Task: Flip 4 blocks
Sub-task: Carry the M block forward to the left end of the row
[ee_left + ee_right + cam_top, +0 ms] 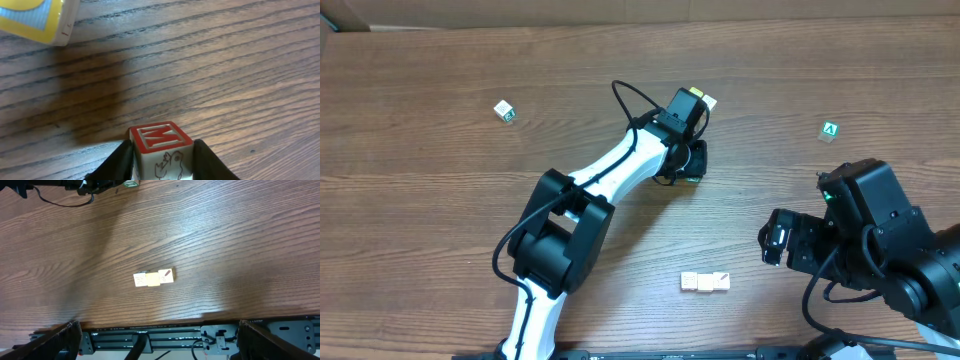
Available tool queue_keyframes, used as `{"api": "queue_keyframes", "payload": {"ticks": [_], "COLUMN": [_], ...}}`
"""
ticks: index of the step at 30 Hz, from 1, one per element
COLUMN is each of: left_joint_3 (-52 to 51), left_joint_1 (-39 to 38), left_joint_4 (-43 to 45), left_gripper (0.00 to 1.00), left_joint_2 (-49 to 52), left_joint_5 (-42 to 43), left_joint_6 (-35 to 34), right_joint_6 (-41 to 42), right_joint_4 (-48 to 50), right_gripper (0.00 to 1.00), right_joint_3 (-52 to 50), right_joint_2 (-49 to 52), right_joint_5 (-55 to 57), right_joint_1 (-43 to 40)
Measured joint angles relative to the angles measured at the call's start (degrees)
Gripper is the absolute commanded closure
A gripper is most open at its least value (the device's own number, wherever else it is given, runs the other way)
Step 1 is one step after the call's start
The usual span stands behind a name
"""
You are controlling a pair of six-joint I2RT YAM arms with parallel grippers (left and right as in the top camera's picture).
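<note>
Far left on the table [420, 220], a white block [503, 110] with green marks sits alone. Toward the middle, the left gripper [163, 159] is clenched on a red-lettered block [161, 137]: its dark fingers [119, 162] press both sides. That cube's top face shows a red "M" in a red frame, and its white front face carries an outline drawing of an animal. A yellow block [705, 101] lies just beyond. Nearer the front edge, a row of three blocks [705, 282] lies touching: cream, pale yellow, and cream with a red mark. The right gripper [772, 240] hovers beside them, spread wide and grasping nothing. A green cube [831, 130] lies farther right.
</note>
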Motion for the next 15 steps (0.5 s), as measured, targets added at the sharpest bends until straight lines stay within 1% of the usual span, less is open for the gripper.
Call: {"api": "queue_keyframes", "payload": {"ticks": [1,4,5,11,15], "left_joint_3": [0.0,0.11,0.26,0.81,1.36], "left_joint_1": [0.0,0.0,0.0,0.0,0.07], "left_joint_4": [-0.02,-0.39,-0.63,-1.88,-4.15], "left_gripper": [0.7,0.81,0.86,0.93,0.94], "left_joint_2": [0.0,0.0,0.0,0.0,0.0], "left_joint_5": [0.0,0.0,-0.04,-0.22,-0.46], "left_joint_6": [0.0,-0.07,-0.07,0.13,0.15], "right_joint_6": [0.02,0.02,0.02,0.0,0.0], "right_joint_4": [-0.07,-0.07,-0.07,-0.07,-0.07], "right_gripper": [0.0,0.0,0.0,0.0,0.0], "right_joint_3": [0.0,0.0,0.0,0.0,0.0], "right_joint_2": [0.0,0.0,0.0,0.0,0.0], "right_joint_5": [-0.02,0.0,-0.02,-0.02,-0.02], "right_joint_1": [0.0,0.0,0.0,0.0,0.0]}}
